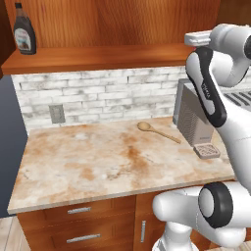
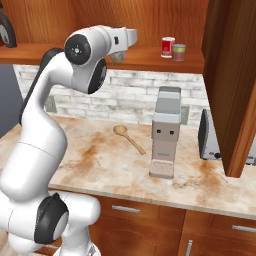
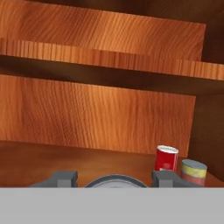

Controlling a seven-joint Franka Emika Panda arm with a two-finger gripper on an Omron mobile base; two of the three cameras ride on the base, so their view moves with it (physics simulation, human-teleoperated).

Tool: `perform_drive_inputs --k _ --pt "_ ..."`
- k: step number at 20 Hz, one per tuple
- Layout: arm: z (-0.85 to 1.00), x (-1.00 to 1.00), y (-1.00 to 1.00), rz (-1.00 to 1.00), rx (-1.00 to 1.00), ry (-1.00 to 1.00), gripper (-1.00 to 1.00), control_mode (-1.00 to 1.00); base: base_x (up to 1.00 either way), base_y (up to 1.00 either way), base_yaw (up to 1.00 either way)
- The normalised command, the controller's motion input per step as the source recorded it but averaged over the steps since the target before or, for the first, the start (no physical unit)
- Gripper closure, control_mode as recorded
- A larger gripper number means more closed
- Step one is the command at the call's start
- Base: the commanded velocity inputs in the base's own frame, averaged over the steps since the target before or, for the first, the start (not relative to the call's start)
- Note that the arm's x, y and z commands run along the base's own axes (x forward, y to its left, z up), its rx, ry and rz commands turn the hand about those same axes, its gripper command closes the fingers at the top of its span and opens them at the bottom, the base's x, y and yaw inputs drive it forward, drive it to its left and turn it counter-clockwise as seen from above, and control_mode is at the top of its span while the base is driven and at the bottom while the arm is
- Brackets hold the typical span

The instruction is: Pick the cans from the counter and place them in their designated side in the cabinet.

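Observation:
My gripper (image 2: 116, 54) is up at the cabinet's shelf (image 2: 150, 60), shut on the olive-grey can (image 2: 116, 58), which hangs just above the plank's front edge. In the hand view this can's silver top (image 3: 114, 181) sits between the two dark fingertips (image 3: 64, 178). The red can (image 2: 168, 47) with a white band stands upright on the shelf to the right, also seen ahead at the right (image 3: 166, 159). The counter (image 1: 98, 162) below carries no can.
A pale green-and-pink small can (image 2: 179, 52) stands right beside the red one. A dark syrup bottle (image 1: 24, 29) is at the shelf's left end. On the counter are a coffee machine (image 2: 165, 132), a wooden spoon (image 2: 129, 137) and a toaster (image 2: 210, 135). An open cabinet door (image 2: 232, 85) hangs at right.

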Motion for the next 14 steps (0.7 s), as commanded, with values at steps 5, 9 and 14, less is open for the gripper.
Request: perform_drive_inputs --k 5,9,14 --pt "-0.01 0.24 -0.11 -0.01 0.0 0.02 1.0 -1.0 0.0 0.0 0.0" --pt "-0.01 0.24 -0.11 -0.01 0.01 0.04 1.0 -1.0 0.0 0.0 0.0" --pt "-0.1 0.21 -0.13 0.0 0.02 0.01 1.0 -1.0 0.0 0.0 0.0"
